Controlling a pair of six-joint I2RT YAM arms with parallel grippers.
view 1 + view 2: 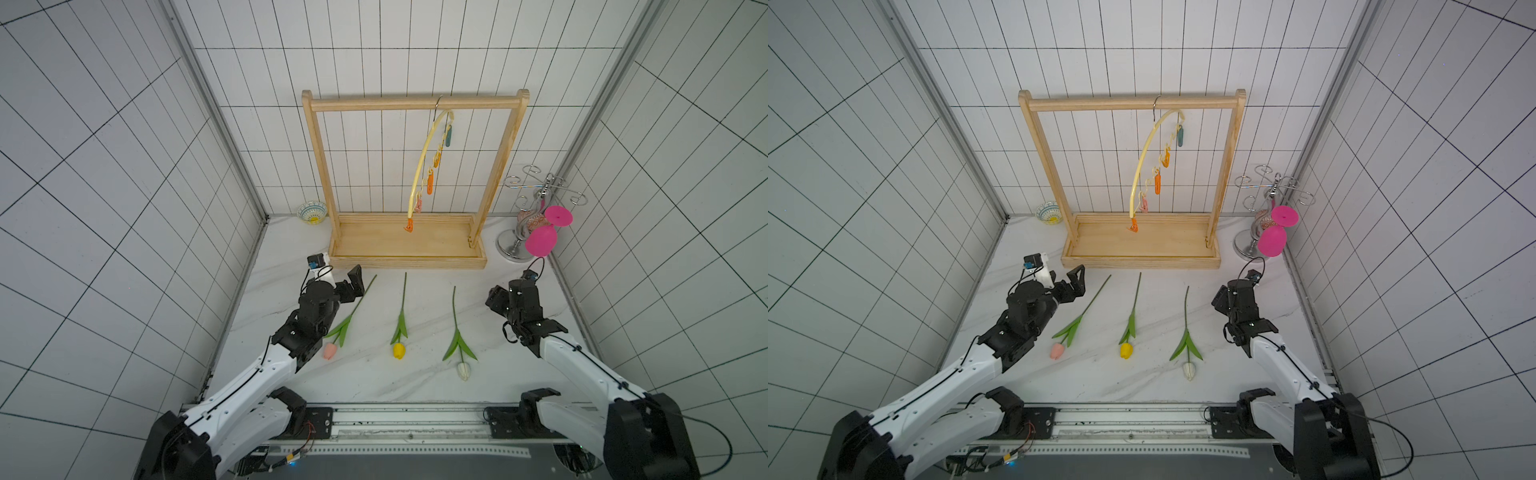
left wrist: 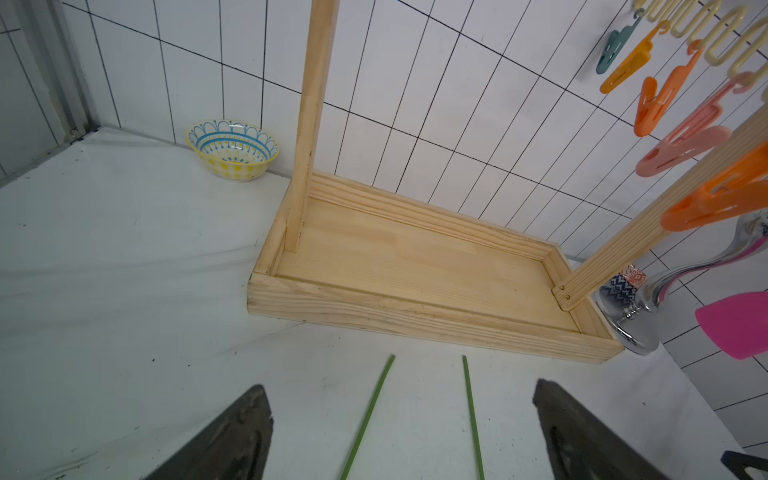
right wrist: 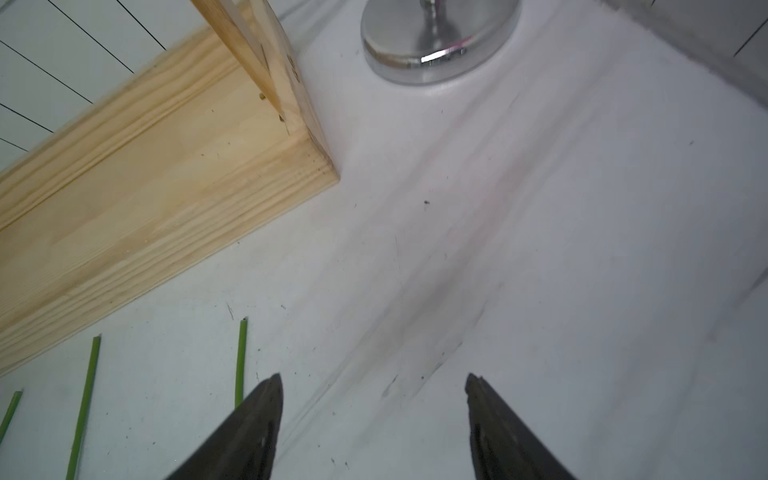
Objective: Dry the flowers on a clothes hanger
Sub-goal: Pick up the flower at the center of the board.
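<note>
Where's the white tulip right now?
In a top view the white tulip lies on the table, rightmost of three, beside the yellow tulip, stem toward the wooden rack.

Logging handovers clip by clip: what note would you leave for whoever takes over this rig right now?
Left gripper: jaws wide open, empty, near the stem end of the pink tulip.
Right gripper: jaws apart, empty, aimed at bare table beside the white tulip.
Flowers: pink, yellow tulip and white lie side by side on the table.
Clothes hanger: hooked on the wooden rack, clips empty.
Done: nothing yet.
Left: clip all three tulips onto the hanger.
</note>
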